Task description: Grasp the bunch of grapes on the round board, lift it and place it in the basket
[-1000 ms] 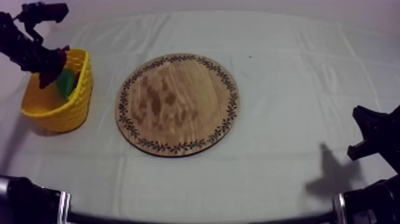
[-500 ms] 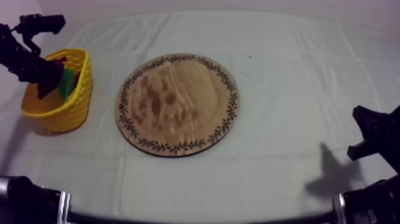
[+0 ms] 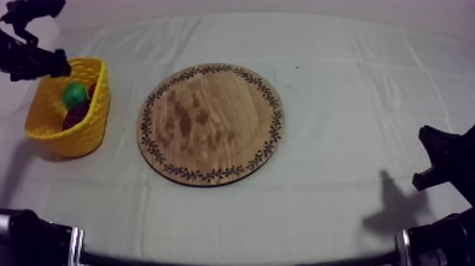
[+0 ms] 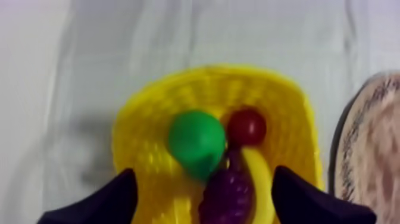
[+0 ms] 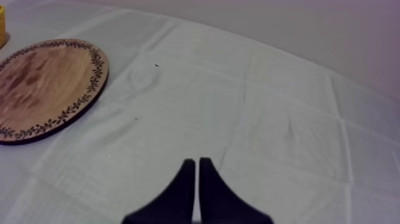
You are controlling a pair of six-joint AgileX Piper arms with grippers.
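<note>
Left gripper (image 4: 203,171) spread, nothing between the fingers, hovering over yellow basket (image 4: 208,74) at the tabletop's left edge; bunch of grapes (image 4: 226,196) lies inside against pear (image 4: 196,143), near small red fruit (image 4: 246,126). Step in hand looks like withdrawal: lift straight up, clear of the basket rim, before swinging away. No readable writing anywhere; wooden board (image 3: 210,124) rim carries what seems a leaf pattern.

Purple bunch of grapes (image 4: 227,193) inside the yellow basket (image 4: 143,140) (round wooden board (image 3: 210,124) nearby)
</note>
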